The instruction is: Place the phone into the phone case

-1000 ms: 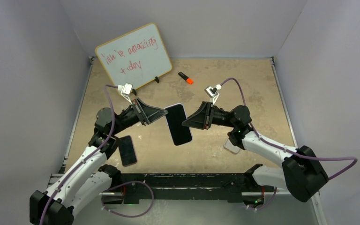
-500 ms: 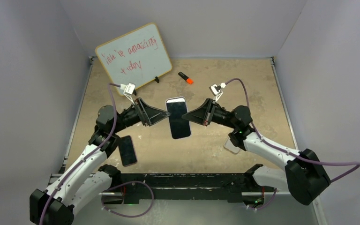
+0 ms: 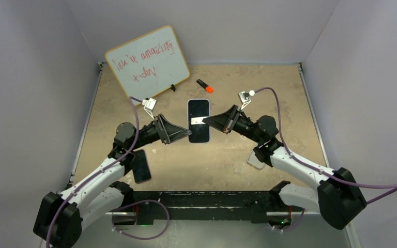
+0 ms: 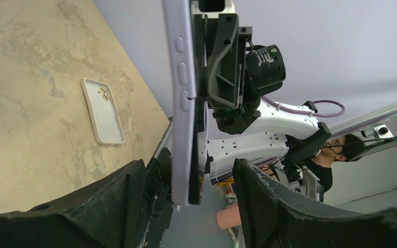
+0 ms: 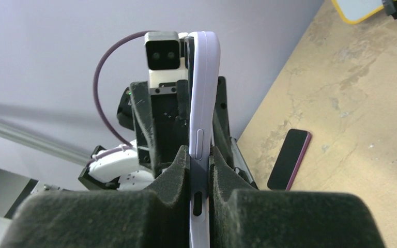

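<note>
Over tan table (image 3: pixel 269 93) hangs lilac-edged, dark-screened phone (image 3: pixel 198 121)

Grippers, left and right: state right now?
Left gripper: open, straddling the phone, not clamped.
Right gripper: shut on the phone.

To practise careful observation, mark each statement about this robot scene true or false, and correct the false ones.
1. The right gripper is shut on the phone. True.
2. The left gripper squeezes the phone. False: its fingers are open, with a gap on each side of the phone.
3. The white phone case lies on the table. True.
4. The orange marker is inside the case. False: it lies on the table near the whiteboard.
</note>
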Controlling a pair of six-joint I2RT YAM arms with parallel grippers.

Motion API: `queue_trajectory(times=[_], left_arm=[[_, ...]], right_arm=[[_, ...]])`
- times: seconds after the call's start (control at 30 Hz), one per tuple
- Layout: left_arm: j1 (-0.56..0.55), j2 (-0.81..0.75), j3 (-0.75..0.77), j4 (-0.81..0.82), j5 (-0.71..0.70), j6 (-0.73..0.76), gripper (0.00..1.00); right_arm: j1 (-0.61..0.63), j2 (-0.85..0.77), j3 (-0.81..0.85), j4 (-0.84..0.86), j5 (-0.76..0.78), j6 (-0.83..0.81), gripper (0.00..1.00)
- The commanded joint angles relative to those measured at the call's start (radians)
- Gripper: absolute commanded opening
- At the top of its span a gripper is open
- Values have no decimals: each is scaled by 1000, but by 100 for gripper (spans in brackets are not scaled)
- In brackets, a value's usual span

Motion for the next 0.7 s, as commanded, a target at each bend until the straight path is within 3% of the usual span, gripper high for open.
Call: queue_trajectory(times=[0.0,0.13,0.23,0.4,0.6,0.67], left_arm=[[-17,5,-13,115,9,-36,66],[-21,21,-18,136,18,-40,66],[-22,38,-25,140,19,-36,58],[-21,45,-3,61,7,-23,37],[-22,17,69,-201,-49,70,0],[-22,17,113,-337,-70,103,0]], right_arm=[[-2,-2,66,67,85,-9,0],[-2,5,59,63,102,-13,0],[-3,14,52,77,104,-6,0],[-2,33,70,59,95,8,0],[-2,38,75,35,81,5,0],[-2,33,79,14,96,-18,0]])
